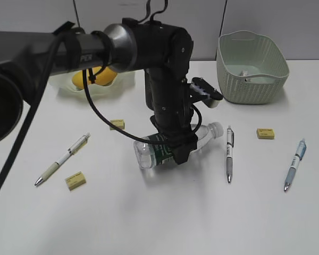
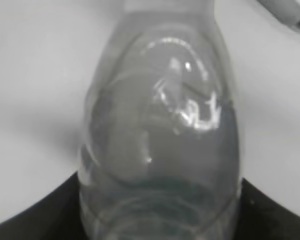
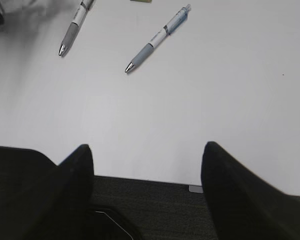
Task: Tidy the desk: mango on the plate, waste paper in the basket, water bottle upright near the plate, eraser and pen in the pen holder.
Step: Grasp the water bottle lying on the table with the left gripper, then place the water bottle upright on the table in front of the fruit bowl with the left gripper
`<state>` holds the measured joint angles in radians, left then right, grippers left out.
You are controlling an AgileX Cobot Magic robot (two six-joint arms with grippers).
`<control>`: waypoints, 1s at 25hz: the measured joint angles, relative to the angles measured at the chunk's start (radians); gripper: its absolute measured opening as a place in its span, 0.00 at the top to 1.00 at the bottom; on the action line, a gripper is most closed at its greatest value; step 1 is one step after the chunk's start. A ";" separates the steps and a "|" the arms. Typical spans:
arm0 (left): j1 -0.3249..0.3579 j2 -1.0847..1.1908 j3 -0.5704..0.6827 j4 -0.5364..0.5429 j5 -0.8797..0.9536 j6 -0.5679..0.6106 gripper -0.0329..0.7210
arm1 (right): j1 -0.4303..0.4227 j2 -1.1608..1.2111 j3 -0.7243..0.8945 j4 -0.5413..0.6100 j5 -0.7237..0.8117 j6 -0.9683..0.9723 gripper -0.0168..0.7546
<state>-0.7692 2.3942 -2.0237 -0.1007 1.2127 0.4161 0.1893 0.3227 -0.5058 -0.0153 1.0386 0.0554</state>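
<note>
The water bottle (image 1: pixel 203 136) lies on its side on the white desk (image 1: pixel 165 212), its white cap pointing right. My left gripper (image 1: pixel 178 151) comes down from above and is shut on the bottle's green-labelled middle. The bottle fills the left wrist view (image 2: pixel 160 125), with the left gripper's black jaws (image 2: pixel 160 205) at either side. The mango (image 1: pixel 95 77) lies in the wavy-rimmed plate (image 1: pixel 125 84) at the back left. The basket (image 1: pixel 251 79) stands at the back right with a small pale scrap (image 1: pixel 243 69) inside. My right gripper (image 3: pixel 147 147) is open and empty over the desk's front edge. The pen holder is out of view.
Three yellow erasers lie on the desk (image 1: pixel 117 124) (image 1: pixel 75 180) (image 1: pixel 265 133). Three pens lie there too: at the left (image 1: pixel 62 159), beside the bottle cap (image 1: pixel 229 154) and at the right (image 1: pixel 295 164). Two of the pens show in the right wrist view (image 3: pixel 72 27) (image 3: pixel 157 37).
</note>
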 joint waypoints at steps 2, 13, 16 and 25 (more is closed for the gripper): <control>0.000 -0.032 0.000 0.000 0.002 -0.024 0.31 | 0.000 0.000 0.000 0.000 0.000 0.000 0.29; 0.091 -0.199 0.001 -0.068 0.008 -0.121 0.31 | 0.000 0.000 0.000 0.000 0.000 0.000 0.29; 0.133 -0.242 0.018 -0.103 0.011 -0.132 0.31 | 0.000 0.000 0.000 0.000 0.000 0.000 0.29; 0.233 -0.460 0.290 -0.130 -0.004 -0.140 0.31 | 0.000 0.000 0.000 0.000 0.000 0.000 0.29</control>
<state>-0.5357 1.9343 -1.7337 -0.2310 1.2090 0.2761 0.1893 0.3227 -0.5058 -0.0153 1.0386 0.0554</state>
